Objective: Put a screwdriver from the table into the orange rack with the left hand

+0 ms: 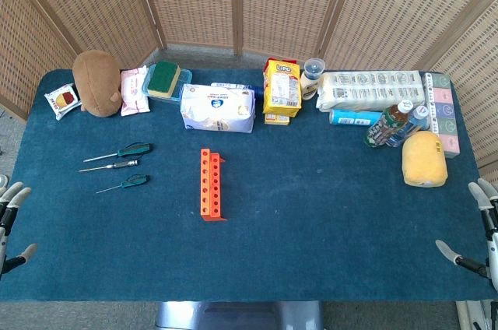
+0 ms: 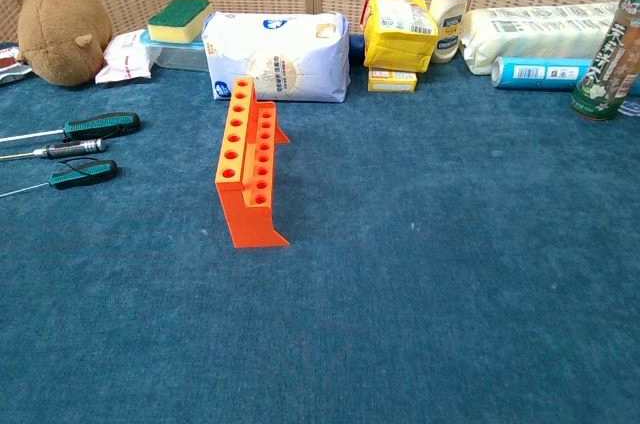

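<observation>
We are seeing three slim, stiff, light metal screwdrivers, two green-and-black-handled and one black-and-silver-handled, lying at frame left, well apart from the orange plastic holed rack (image 1: 210, 184) at centre; left hand (image 1: 11, 213) holding nothing, fingers spread, so we are judging the thicker grippy handle best.

The left hand (image 1: 11, 221) shows only at the frame's nine o'clock to eight o'clock edge, fingers apart, holding nothing. The right hand (image 1: 478, 229) sits at the four o'clock edge, fingers also spread and empty.
</observation>
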Controlling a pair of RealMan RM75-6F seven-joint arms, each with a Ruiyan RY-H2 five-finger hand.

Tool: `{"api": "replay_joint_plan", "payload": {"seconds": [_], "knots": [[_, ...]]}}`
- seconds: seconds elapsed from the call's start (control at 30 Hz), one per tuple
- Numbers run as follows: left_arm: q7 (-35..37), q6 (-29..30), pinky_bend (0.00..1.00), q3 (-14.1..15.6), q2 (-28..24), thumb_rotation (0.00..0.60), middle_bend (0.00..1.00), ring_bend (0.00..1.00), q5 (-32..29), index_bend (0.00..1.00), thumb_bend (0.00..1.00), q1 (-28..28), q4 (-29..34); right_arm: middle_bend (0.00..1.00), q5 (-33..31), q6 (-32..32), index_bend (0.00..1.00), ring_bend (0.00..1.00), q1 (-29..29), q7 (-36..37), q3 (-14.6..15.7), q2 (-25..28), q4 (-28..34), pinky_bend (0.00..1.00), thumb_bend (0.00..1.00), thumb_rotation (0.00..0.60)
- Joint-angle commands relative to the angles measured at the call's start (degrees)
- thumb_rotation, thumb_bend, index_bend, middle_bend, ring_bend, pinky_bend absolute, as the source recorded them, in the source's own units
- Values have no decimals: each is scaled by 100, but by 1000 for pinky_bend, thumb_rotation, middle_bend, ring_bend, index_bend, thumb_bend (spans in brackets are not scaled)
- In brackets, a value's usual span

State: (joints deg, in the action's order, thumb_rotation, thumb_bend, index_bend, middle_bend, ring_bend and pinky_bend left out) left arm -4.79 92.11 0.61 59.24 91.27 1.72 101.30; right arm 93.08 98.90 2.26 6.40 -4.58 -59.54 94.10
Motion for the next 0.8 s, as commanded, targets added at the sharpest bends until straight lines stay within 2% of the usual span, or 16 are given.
{"api": "replay_joint_plan", "payload": {"seconds": [0.03, 0.2, 0.23, 0.27, 0.33, 0.4, 0.47, 0.5, 0.6, 0.8], "knots": [[13, 13, 108, 6, 15, 600, 0, 0, 37, 0, 160, -1, -18, 52, 15, 12, 8, 48, -1, -23, -3, -6, 14, 0, 5, 520], [22, 39, 108, 9, 31, 600, 2, 0, 44, 0, 161, 17, -25, 52, 44, -34, 8, 47, -10, -35, 31, -20, 15, 0, 5, 518], [49, 31, 112, 7, 34, 600, 25, 5, 59, 0, 161, 6, -29, 53, 42, -54, 8, 48, -19, -22, 33, -16, 28, 0, 5, 517], [75, 33, 141, -8, 46, 600, 109, 54, 74, 0, 160, -10, -39, 53, 37, -62, 8, 47, -26, -22, 26, -16, 38, 0, 5, 518], [131, 39, 297, -94, 128, 600, 380, 269, 82, 5, 160, -75, -105, 53, 24, -117, 8, 47, -51, -26, 26, -17, 48, 0, 5, 520], [131, 5, 628, -204, 252, 600, 744, 657, -27, 50, 159, -140, -156, 53, 3, -175, 8, 46, -65, 12, 39, -5, 69, 0, 5, 521], [56, -125, 870, -340, 420, 600, 918, 876, -187, 97, 158, -263, -199, 53, -27, -216, 9, 47, -79, 34, 35, 7, 63, 0, 5, 520], [11, -255, 952, -408, 505, 600, 967, 941, -285, 112, 152, -357, -208, 54, -36, -232, 9, 47, -87, 60, 31, 16, 55, 0, 5, 520], [-311, -755, 1000, -535, 615, 600, 1000, 998, -666, 116, 131, -619, -110, 57, -51, -245, 12, 47, -95, 175, 25, 50, 32, 0, 4, 519], [-1083, -1646, 1000, -794, 735, 600, 1000, 1000, -1503, 131, 122, -1149, 198, 58, -134, -322, 13, 47, -121, 385, 7, 100, -45, 0, 5, 520]]}}
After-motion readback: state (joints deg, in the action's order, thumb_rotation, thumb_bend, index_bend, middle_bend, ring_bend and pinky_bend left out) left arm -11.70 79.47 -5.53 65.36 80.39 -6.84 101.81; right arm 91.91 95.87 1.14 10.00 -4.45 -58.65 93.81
